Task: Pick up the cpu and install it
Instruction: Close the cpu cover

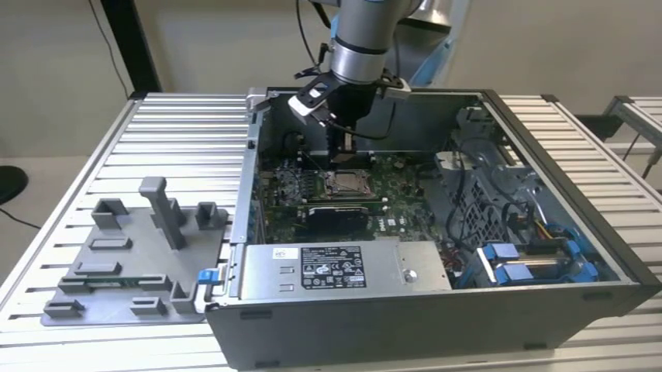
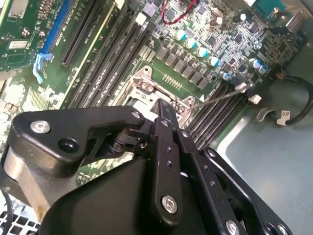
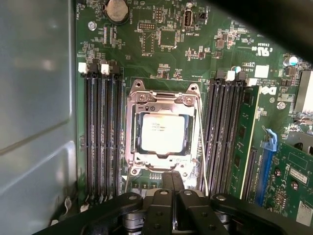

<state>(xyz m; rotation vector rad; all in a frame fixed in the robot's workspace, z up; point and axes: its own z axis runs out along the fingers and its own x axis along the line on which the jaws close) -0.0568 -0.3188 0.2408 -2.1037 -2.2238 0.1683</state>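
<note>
Inside the open computer case (image 1: 559, 310) on the slatted counter (image 1: 176, 132), the arm (image 1: 362, 39) reaches straight down over the motherboard (image 1: 404, 194). The hand (image 1: 333, 155) hangs just above the board at the far edge of the processor socket.

Hand state: the fingers (image 3: 166, 188) are pressed together into one narrow black blade, with nothing between them. This reads the same in both wrist views; in the second wrist view the tip of the hand (image 2: 164, 110) sits over the socket frame (image 2: 146, 85).

The cpu (image 3: 162, 133) lies flat in the socket, silvery top up, square to the board. The metal frame surrounds it on all sides. In the exterior view the cpu (image 1: 342, 183) shows as a pale square just in front of the fingers. In the first wrist view the tip of the hand (image 3: 172, 177) is just beside the frame's edge, apart from the chip itself.

Black memory slots (image 3: 100, 132) run along both sides of the socket. A thin wire lever (image 2: 215, 99) lies beside the frame.

The silver power-supply box (image 1: 346, 267) sits at the near side of the case. A grey tray (image 1: 124, 263) with upright blocks rests on the counter at the exterior view's left, well apart from the hand.
</note>
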